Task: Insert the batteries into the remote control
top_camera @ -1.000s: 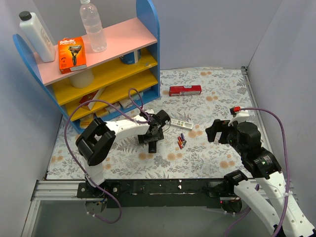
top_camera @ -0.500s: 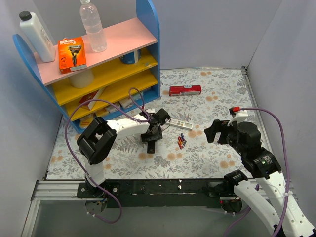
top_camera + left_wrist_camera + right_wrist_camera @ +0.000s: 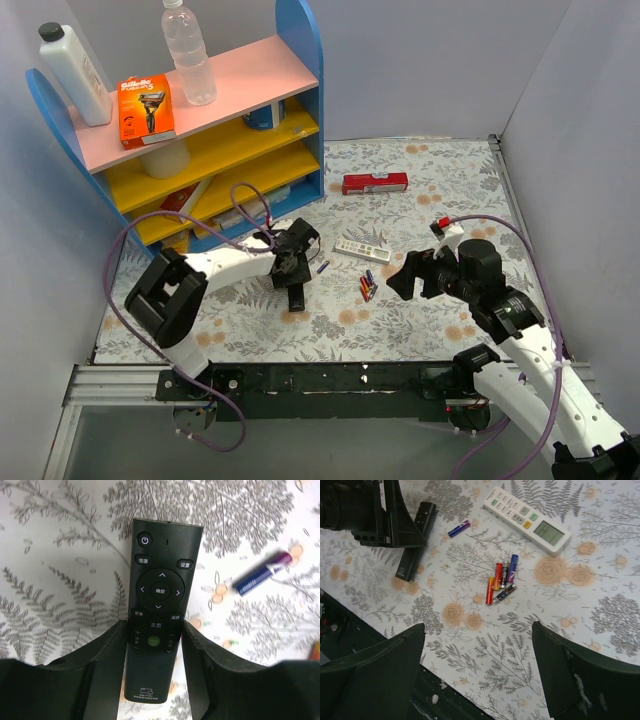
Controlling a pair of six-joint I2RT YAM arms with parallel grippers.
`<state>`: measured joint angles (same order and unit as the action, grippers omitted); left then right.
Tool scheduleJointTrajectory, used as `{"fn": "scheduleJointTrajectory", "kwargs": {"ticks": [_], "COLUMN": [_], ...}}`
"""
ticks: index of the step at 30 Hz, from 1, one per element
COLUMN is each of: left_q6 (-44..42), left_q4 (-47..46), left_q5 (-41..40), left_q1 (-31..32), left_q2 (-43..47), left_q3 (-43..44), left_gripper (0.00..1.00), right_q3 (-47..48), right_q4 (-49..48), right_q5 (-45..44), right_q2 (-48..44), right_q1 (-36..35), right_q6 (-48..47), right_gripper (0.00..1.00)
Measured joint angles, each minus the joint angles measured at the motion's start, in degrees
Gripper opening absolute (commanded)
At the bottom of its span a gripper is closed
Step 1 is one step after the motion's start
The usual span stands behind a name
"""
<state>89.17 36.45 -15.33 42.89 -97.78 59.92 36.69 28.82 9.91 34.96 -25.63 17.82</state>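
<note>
My left gripper (image 3: pixel 291 272) is shut on the lower half of a black remote (image 3: pixel 161 595) lying face up on the floral mat, its jaws pressing both sides (image 3: pixel 153 628). A blue-purple battery (image 3: pixel 262 574) lies loose just right of it; it also shows from above (image 3: pixel 322 266). Several batteries (image 3: pixel 367 285), red, orange, dark and blue-purple, lie in a cluster at mid-table (image 3: pixel 501 580). My right gripper (image 3: pixel 405 280) hangs open and empty (image 3: pixel 477 670) just right of and above the cluster. The remote's back is hidden.
A white remote (image 3: pixel 360 250) with a small screen lies just behind the battery cluster. A red box (image 3: pixel 375 183) lies farther back. A blue shelf unit (image 3: pixel 200 130) with bottles and boxes stands at the back left. Walls close both sides.
My left gripper has slid left with the black remote, leaving the single blue-purple battery exposed beside it. My right gripper has moved left and nearer the battery cluster.
</note>
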Motion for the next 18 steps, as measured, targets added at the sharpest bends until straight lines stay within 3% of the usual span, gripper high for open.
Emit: {"fn": "scheduleJointTrajectory", "kwargs": {"ticks": [2,7,14,18], "left_q6": [0.1,0.7,1.5,2.9], "left_q4": [-1.8,-7.7,-23.7,-33.7], "left_q5": [1.3,4.2,10.7,15.1], "left_q1": [0.0,-0.1,-0.4,-0.4], "left_q2": [4.1,17.1,33.8,38.8], "left_q3": [-3.1,-9.4,-17.4,-20.9], "left_gripper": [0.00,0.00,0.00,0.00], "right_q3": [-0.9,-3.5,-5.2,-6.4], "right_q4": [-2.1,-8.9,-19.4,-27.2], "right_q5": [3.7,11.9,22.1,27.7], "right_q2": [1.1,3.0,6.3,7.8], "right_q1": [0.0,0.0,-0.2,-0.4], "right_q6": [0.3,1.9,6.8,11.3], "right_gripper": [0.94,0.94,0.94,0.94]}}
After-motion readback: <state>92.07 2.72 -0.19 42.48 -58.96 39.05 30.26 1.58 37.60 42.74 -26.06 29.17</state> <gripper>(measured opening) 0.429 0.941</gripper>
